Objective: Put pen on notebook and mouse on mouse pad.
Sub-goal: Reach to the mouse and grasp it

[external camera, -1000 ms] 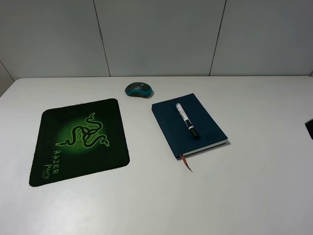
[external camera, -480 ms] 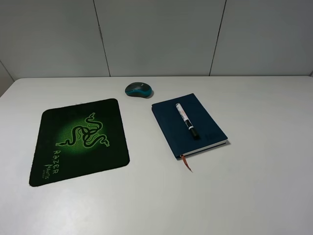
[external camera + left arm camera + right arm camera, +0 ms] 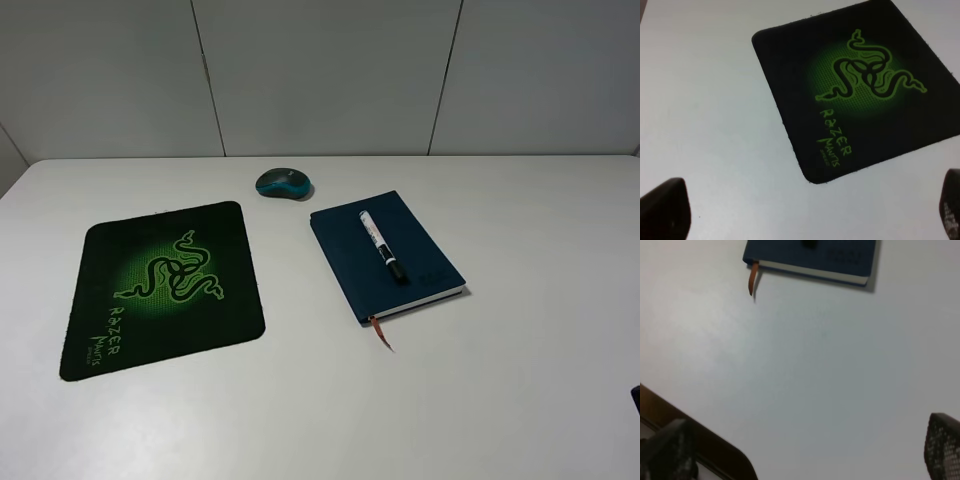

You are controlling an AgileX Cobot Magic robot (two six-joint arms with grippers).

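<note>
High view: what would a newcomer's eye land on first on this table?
The black mouse pad with its bright green snake logo, on the left of the white table, jumps out first. To its right lies a navy notebook with a white pen resting on its cover. A small teal mouse sits farther back on the bare table, between the two and touching neither.
</note>
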